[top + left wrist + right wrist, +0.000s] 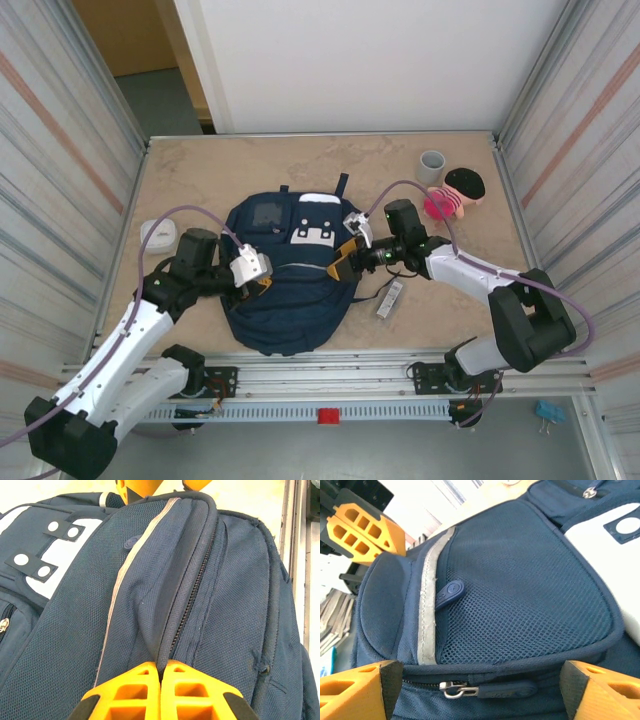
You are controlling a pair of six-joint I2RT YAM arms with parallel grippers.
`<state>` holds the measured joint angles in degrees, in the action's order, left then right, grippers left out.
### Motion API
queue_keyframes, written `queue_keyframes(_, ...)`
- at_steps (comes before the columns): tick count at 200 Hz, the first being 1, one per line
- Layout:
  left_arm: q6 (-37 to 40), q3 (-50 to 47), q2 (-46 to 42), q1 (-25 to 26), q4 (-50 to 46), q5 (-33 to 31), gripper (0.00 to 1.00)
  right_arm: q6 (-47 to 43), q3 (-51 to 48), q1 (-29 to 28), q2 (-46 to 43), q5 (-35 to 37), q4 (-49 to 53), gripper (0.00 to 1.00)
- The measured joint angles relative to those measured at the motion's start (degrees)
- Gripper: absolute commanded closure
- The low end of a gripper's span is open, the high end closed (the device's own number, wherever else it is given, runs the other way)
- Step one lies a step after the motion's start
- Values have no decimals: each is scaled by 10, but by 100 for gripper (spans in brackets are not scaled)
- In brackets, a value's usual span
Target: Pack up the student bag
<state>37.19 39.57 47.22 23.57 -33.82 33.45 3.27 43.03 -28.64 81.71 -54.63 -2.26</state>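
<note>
Currently one student bag (285, 305), left gripper (161, 672) pinching its fabric, right gripper (479, 677) spread over it

From high above the near edge of the table (200, 170), looks steeply down over all of it, far off, with the student bag (285, 300) mid-frame. From the left wrist, faces rightward along the bag's zipped ridge, very close, past the left gripper (161, 669) to the right gripper (155, 487) opposite. From the right wrist, faces back the other way, just as close, sharing that ridge and its pale stripe (426, 610).
</note>
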Motion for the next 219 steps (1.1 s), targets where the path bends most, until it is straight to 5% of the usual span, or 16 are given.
queue_keyframes(48, 0, 0, 0, -4, 2, 5, 100, -25, 1, -21, -8, -7, 47, 22)
queue_keyframes(107, -2, 0, 0, -7, 2, 7, 100, -25, 5, -24, -11, 6, 57, 56)
queue_keyframes(219, -7, 0, -3, -8, 3, 15, 100, -40, 34, -32, -45, -6, 132, 84)
